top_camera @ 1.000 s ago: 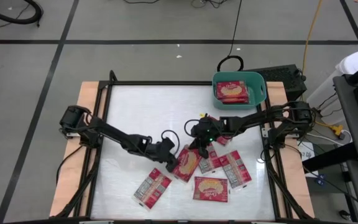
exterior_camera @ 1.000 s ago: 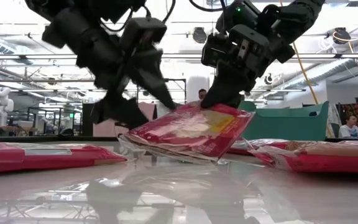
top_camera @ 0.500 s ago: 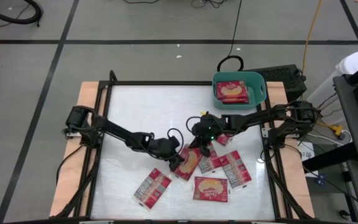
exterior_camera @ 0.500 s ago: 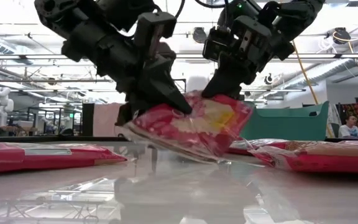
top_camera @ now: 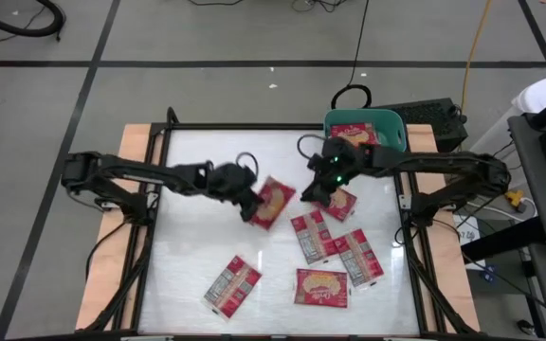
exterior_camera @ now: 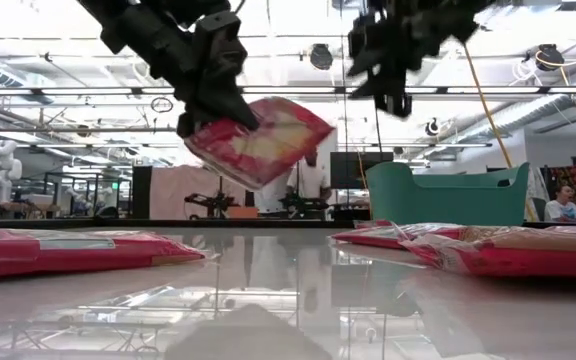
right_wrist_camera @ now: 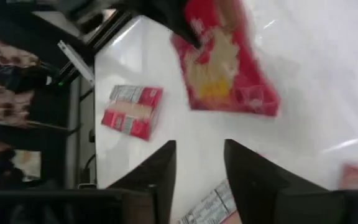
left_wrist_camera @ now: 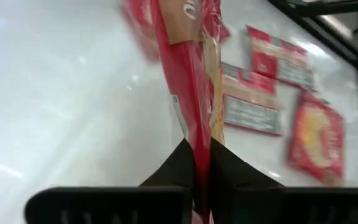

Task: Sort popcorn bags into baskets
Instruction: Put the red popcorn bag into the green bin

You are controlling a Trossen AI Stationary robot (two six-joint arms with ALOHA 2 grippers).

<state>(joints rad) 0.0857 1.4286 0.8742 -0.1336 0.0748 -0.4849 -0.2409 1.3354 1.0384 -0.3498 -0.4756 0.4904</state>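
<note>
Above table (top_camera: 197, 237), left gripper (top_camera: 247, 201) pinches popcorn bag (top_camera: 272, 202), tilted.

Left arm reaches in from the table's left edge, stretched almost level toward the middle. Left gripper (top_camera: 251, 201) raised clear of the table (top_camera: 197, 256), fingers (left_wrist_camera: 185, 168) pinched tight on one edge of a popcorn bag (top_camera: 272, 202). Right arm extends from the table's right edge toward centre. Right gripper (top_camera: 313, 189) also lifted above the table, just beside that bag, fingers (right_wrist_camera: 160, 171) parted, holding nothing.
</note>
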